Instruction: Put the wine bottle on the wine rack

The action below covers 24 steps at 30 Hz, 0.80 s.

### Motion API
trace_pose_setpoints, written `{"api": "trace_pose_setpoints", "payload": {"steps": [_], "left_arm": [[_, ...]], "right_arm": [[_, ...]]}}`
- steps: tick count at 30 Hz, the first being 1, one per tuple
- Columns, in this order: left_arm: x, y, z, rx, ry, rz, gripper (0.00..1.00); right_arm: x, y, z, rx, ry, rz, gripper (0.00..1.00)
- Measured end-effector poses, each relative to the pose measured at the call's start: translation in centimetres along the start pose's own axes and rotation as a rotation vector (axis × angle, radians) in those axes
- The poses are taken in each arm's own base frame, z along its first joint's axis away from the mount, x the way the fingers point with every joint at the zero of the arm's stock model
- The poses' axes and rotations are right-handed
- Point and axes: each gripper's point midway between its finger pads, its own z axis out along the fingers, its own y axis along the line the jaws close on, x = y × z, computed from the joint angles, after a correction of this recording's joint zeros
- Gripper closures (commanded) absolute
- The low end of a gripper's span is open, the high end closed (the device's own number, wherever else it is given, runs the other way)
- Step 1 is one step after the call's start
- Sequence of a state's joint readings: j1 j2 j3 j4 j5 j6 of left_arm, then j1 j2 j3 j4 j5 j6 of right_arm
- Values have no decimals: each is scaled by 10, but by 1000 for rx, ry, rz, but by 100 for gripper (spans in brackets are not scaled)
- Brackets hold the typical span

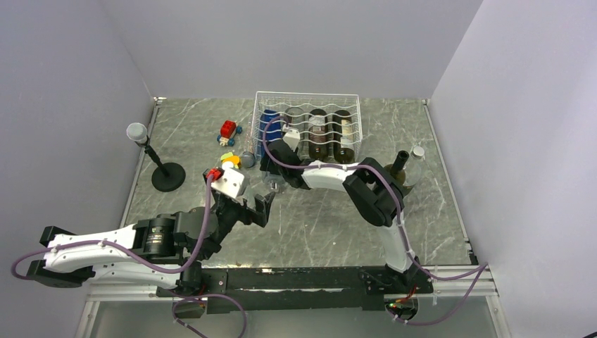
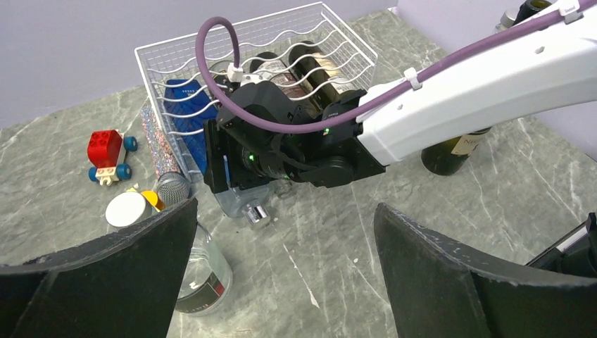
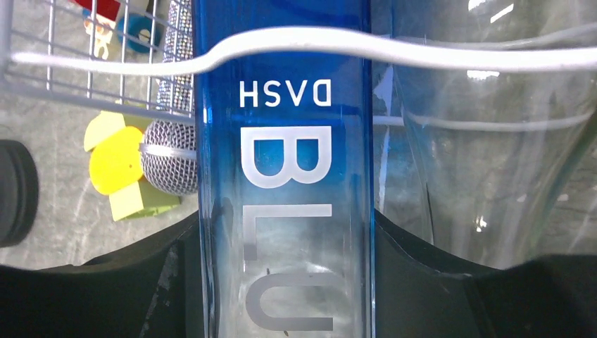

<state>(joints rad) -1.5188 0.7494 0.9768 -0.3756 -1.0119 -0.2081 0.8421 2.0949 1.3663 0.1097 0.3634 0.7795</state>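
A microphone stand (image 1: 167, 176) sits at the left of the tabletop (image 1: 317, 218). The left gripper (image 1: 252, 208) hangs released, jaws wide, over the stone. Right of it, the right gripper (image 3: 281, 236) is grasping the blue wine bottle (image 1: 268, 125), which lies in the leftmost groove of the wine rack (image 1: 308, 94), beside a clear bottle (image 3: 493, 141) and two dark bottles (image 1: 318, 134).

One white wire rack (image 1: 308, 97); one blue glass bottle (image 3: 281, 176); three dark glass bottles (image 1: 318, 135) (image 1: 343, 134) (image 1: 398, 169); three clear glass containers (image 3: 493, 141) (image 1: 417, 158) (image 2: 203, 278); two mesh-headed microphones (image 1: 137, 132) (image 2: 172, 189); one red-and-white toy car (image 1: 227, 132).
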Motion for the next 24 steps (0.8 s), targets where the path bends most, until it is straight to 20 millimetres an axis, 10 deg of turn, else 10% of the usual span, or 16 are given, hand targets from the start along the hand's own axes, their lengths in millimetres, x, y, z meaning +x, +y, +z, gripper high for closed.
{"api": "trace_pose_setpoints", "payload": {"steps": [13,24], "left_arm": [[4,3,-2,-3,13,-21,1],[6,5,-3,-10,21,-16,1]], "right_arm": [[-16,7,28,-16,-45,177,99],[-21,7,33,-26,-20,224,68]]}}
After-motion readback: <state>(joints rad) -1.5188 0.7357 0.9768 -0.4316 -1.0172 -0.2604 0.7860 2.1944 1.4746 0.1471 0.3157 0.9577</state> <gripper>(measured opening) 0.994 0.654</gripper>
